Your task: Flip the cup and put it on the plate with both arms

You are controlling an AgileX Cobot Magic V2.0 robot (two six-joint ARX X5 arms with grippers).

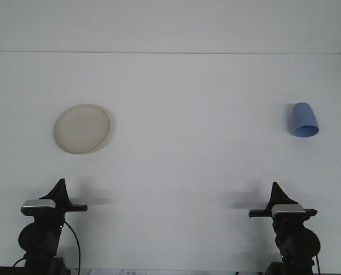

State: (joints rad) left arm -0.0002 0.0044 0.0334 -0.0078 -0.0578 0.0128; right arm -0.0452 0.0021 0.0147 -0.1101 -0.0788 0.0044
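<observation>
Task not yet begun. Blue cup [304, 120] lies tipped on the worktop [187, 103], far right; plate [82, 128] sits well apart, left. Left claw [60, 189] and right claw [275, 192] are parked near; both are closed. Next move, likely: right arm reaches for the cup.

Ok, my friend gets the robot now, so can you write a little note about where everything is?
Left gripper: near the table's front left, holding nothing.
Right gripper: near the front right, holding nothing.
Blue cup: far right on the table, on its side, in front of the right arm.
Plate: left side, nothing on it, in front of the left arm.
Done: nothing yet.
Left: pick up the cup, flip it, set it on the plate.
</observation>
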